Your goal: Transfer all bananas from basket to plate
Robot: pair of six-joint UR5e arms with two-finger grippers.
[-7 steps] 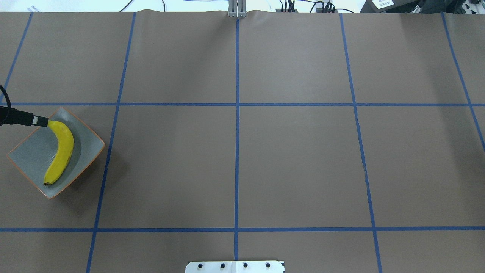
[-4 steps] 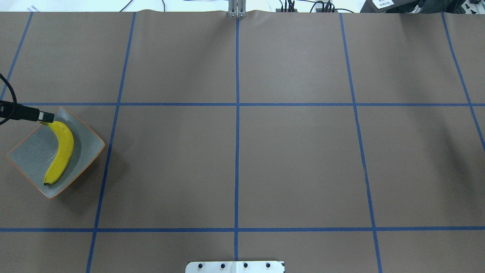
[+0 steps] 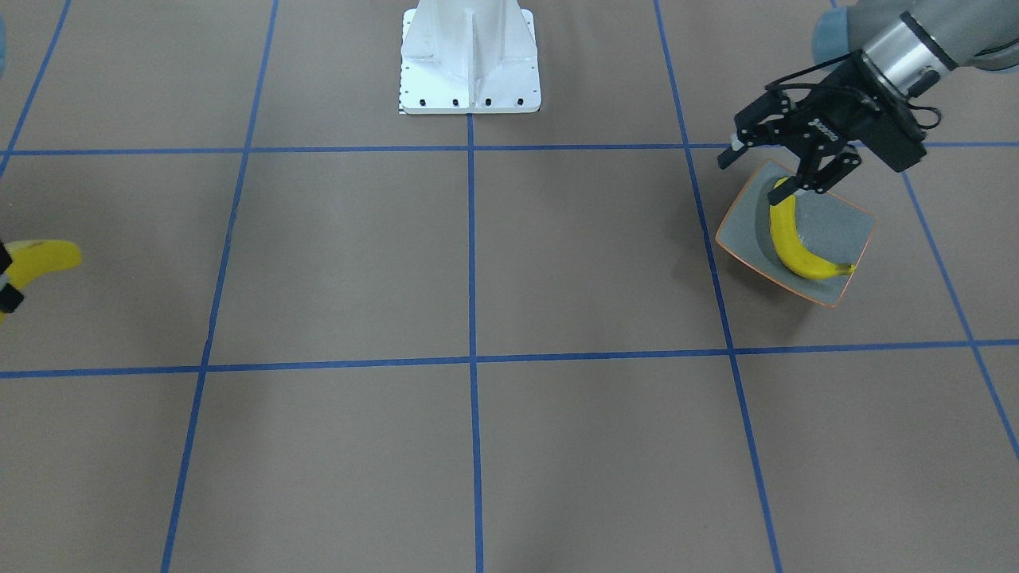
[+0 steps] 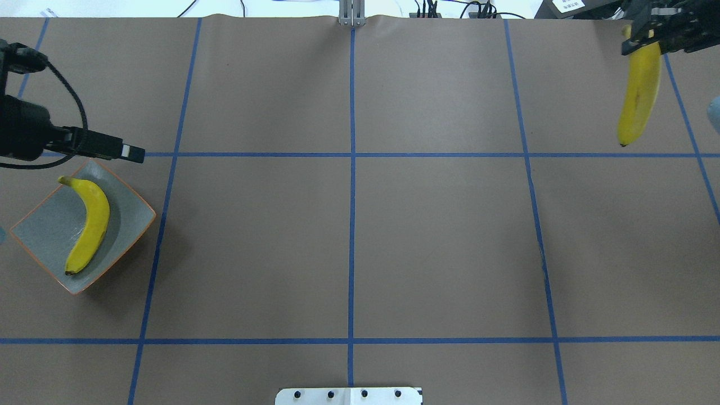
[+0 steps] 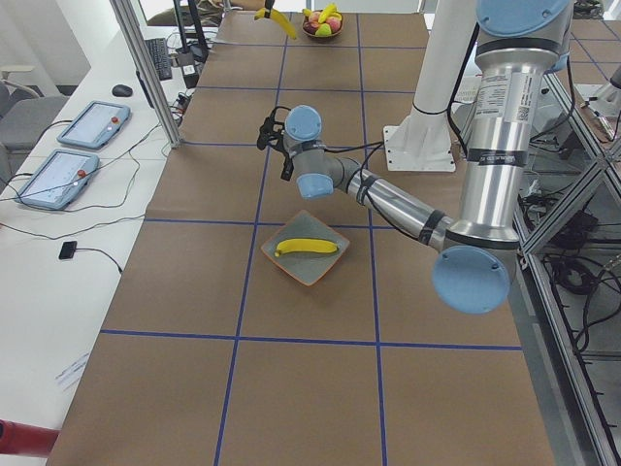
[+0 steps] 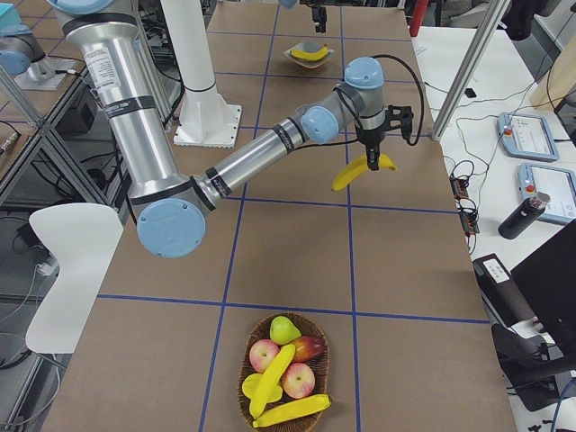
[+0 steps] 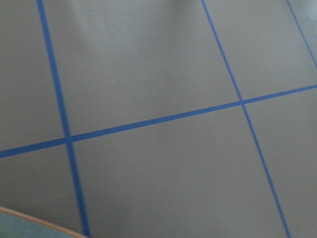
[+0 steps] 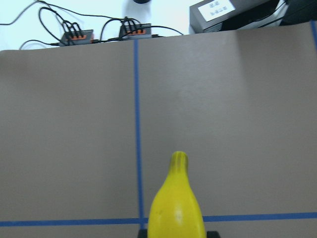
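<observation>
Banana [image 4: 94, 222], bright yellow, curved, lies in plate [image 4: 42, 232].

left hand [image 3: 771, 169] lifted, right hand [image 4: 641, 40] brings banana [image 4: 638, 95]

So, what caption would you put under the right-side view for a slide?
Right pincer holds a banana above the table, away from the fruit basket in the foreground.

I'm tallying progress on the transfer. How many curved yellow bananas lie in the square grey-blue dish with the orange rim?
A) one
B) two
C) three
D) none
A: a single banana lies in the dish, while the right gripper holds a second banana in the air above the far side of the table.
</observation>
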